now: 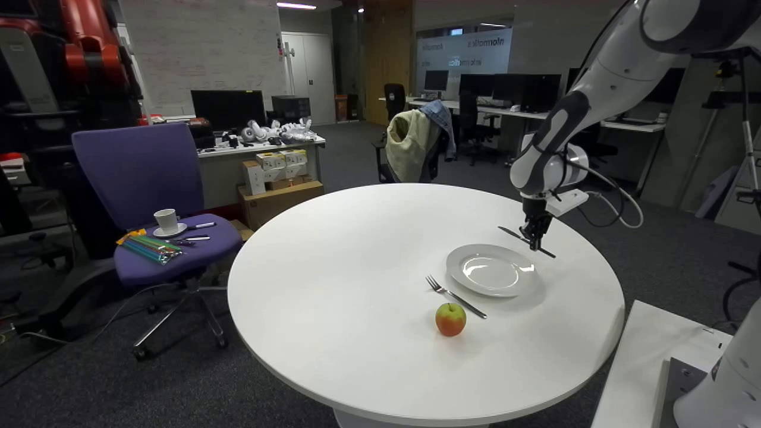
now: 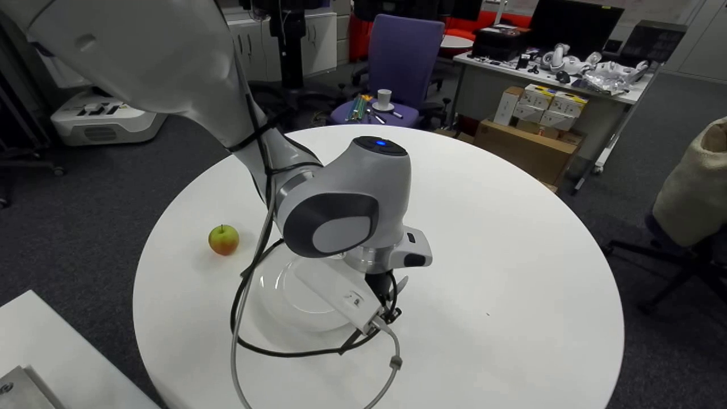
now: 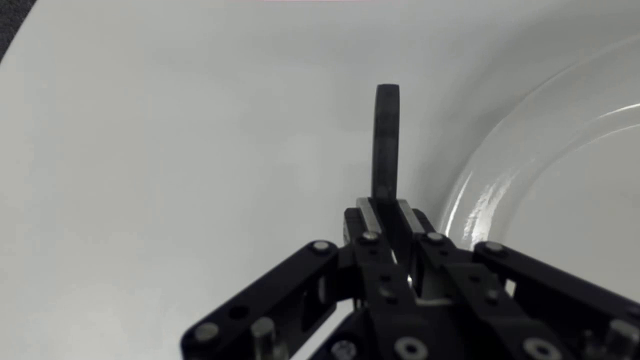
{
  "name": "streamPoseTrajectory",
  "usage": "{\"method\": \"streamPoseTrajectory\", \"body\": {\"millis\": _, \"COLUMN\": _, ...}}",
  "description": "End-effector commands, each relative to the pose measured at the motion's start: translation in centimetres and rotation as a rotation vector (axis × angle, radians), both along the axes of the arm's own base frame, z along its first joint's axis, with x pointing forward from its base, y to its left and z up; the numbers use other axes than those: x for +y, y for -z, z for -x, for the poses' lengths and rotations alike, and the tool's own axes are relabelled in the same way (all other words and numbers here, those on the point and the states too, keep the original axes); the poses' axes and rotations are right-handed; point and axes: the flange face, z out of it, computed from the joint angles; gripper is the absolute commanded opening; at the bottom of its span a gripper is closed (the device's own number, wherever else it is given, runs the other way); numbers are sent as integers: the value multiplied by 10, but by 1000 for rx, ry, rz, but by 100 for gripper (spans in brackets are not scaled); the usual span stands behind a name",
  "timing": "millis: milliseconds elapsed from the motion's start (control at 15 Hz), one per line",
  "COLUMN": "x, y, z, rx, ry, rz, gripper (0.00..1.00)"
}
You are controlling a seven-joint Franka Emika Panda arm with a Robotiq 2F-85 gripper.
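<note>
Gripping the knife (image 3: 386, 140) in tight jaws, between the plate (image 1: 490, 272) and the bench's (image 1: 333, 285) edge. Hold it flat, go slow, and don't bump the plate.

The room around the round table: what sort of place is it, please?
Probably a robotics lab or research office: a white robot arm, a whiteboard and a computer monitor in an exterior view suggest it.
</note>
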Motion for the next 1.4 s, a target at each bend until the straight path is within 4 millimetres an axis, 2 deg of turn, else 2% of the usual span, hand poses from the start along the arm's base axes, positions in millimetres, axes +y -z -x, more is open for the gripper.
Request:
{"method": "streamPoseTrajectory", "body": {"millis": 0, "x": -11, "y": 5, "z": -2, "rx": 1, "ry": -59, "rz": 5, "gripper": 3}}
{"method": "streamPoseTrajectory", "body": {"millis": 467, "x": -15, "y": 26, "z": -11, "rx": 15, "ry": -146, "rz": -11, "gripper": 3}}
{"method": "streamPoseTrajectory", "body": {"millis": 1333, "x": -18, "y": 31, "z": -22, "rx": 4, "ry": -233, "rz": -19, "gripper": 3}}
